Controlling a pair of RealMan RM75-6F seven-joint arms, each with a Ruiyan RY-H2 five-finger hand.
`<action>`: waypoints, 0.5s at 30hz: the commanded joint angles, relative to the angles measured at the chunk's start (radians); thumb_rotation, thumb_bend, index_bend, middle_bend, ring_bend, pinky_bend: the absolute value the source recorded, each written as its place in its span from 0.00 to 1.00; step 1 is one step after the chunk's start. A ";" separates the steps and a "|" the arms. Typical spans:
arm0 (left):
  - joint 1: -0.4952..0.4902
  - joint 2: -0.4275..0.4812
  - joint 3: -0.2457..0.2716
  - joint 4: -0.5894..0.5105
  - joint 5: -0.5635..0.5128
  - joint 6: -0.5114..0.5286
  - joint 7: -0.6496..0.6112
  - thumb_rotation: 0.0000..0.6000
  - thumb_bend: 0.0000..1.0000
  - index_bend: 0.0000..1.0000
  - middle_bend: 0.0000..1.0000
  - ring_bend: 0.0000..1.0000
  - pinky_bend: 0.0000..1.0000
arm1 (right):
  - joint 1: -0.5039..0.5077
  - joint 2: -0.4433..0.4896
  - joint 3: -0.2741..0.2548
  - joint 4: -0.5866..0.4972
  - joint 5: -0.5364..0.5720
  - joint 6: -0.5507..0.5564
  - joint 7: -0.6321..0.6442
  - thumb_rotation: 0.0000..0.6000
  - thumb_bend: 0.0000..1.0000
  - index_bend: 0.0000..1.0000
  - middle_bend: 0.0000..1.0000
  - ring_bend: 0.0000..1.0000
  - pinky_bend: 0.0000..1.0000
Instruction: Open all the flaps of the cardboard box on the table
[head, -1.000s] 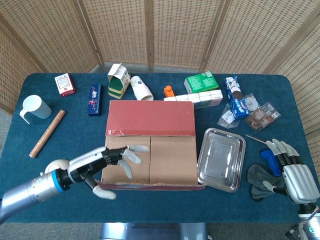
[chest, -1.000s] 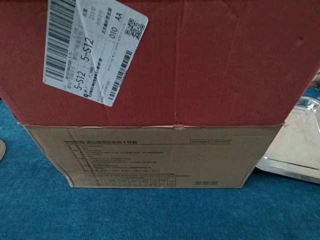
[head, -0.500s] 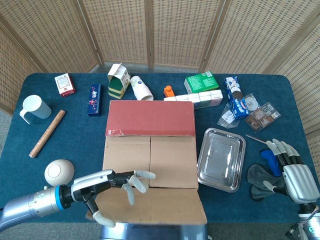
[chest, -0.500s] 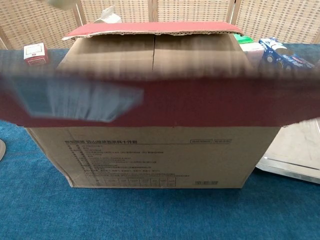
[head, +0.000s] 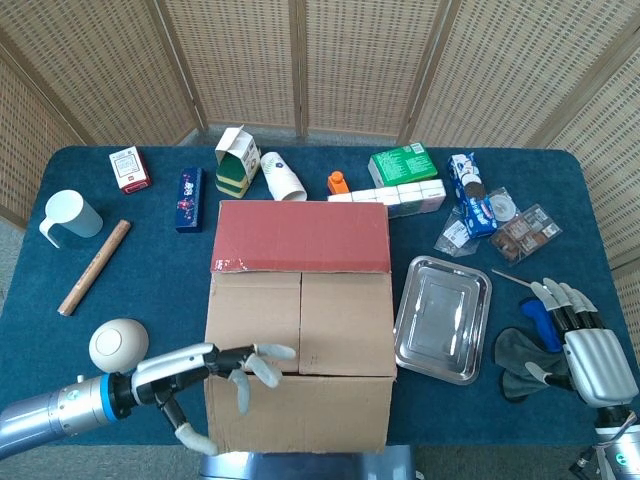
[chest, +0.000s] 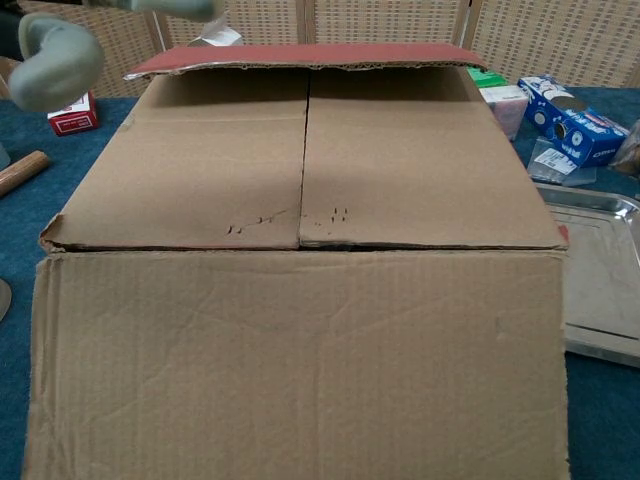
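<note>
Near flap (head: 298, 412) of cardboard box (head: 300, 325) now folded fully out and hanging at 6 o'clock; 1 s ago it stood upright, blocking the chest cam. Far flap (head: 302, 236) already laid back at 12. Two inner flaps (chest: 305, 165) still shut, seam down the middle, so prob halfway. Box sits table center, steel tray (head: 443, 305) at its 3. Left hand (head: 205, 372) released, fingers spread over box's 7–8 corner (holding nothing). Right hand (head: 580, 340) idle, fingers apart, table's 4 o'clock edge.
</note>
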 joint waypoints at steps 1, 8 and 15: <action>0.014 0.003 0.005 0.021 -0.034 -0.003 0.060 1.00 0.39 0.26 0.09 0.19 0.43 | 0.000 -0.001 0.000 0.001 0.001 -0.001 -0.001 1.00 0.00 0.00 0.00 0.00 0.11; 0.120 0.006 -0.032 0.054 -0.181 -0.002 0.498 1.00 0.39 0.27 0.09 0.15 0.36 | 0.002 -0.004 0.002 0.004 0.005 -0.005 -0.008 1.00 0.00 0.00 0.00 0.00 0.11; 0.304 -0.005 -0.054 0.124 -0.335 0.141 0.905 1.00 0.39 0.27 0.08 0.11 0.25 | 0.004 -0.006 0.001 0.005 0.008 -0.011 -0.011 1.00 0.00 0.00 0.00 0.00 0.11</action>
